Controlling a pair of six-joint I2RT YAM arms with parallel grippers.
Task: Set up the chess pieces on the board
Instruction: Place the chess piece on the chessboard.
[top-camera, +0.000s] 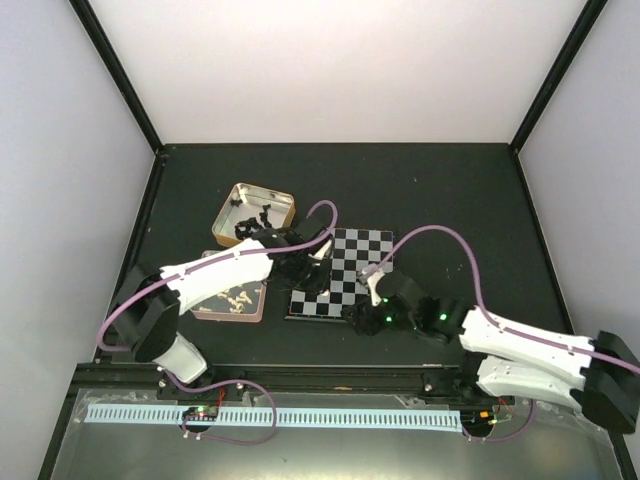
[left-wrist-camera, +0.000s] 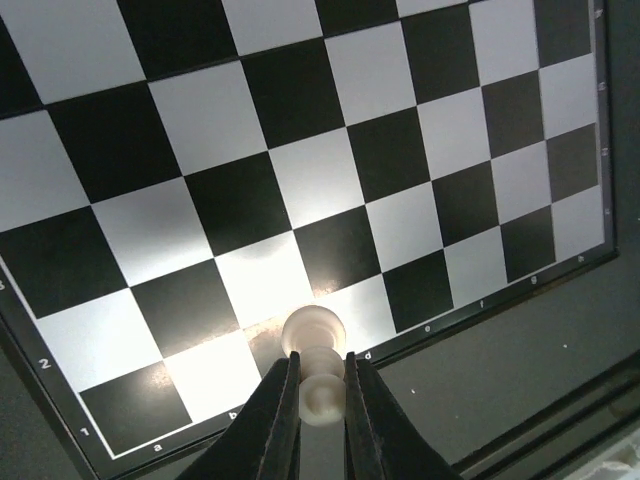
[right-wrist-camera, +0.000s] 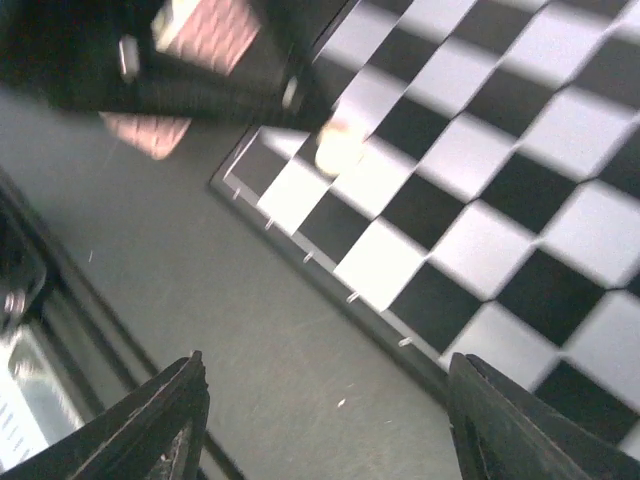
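1. The far tin (top-camera: 228, 200) and the near tin (top-camera: 228, 316) sit left of the board (top-camera: 350, 262).
2. My left gripper (left-wrist-camera: 322, 365) holds a chess piece (left-wrist-camera: 312, 328) at the board's near edge.
3. My right gripper (right-wrist-camera: 325, 385) hangs by its near-right side.

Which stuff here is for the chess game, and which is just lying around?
For the job: board; white piece in the left tool; black pieces; white pieces.
Just there: upper tin; lower tin; white slotted strip.
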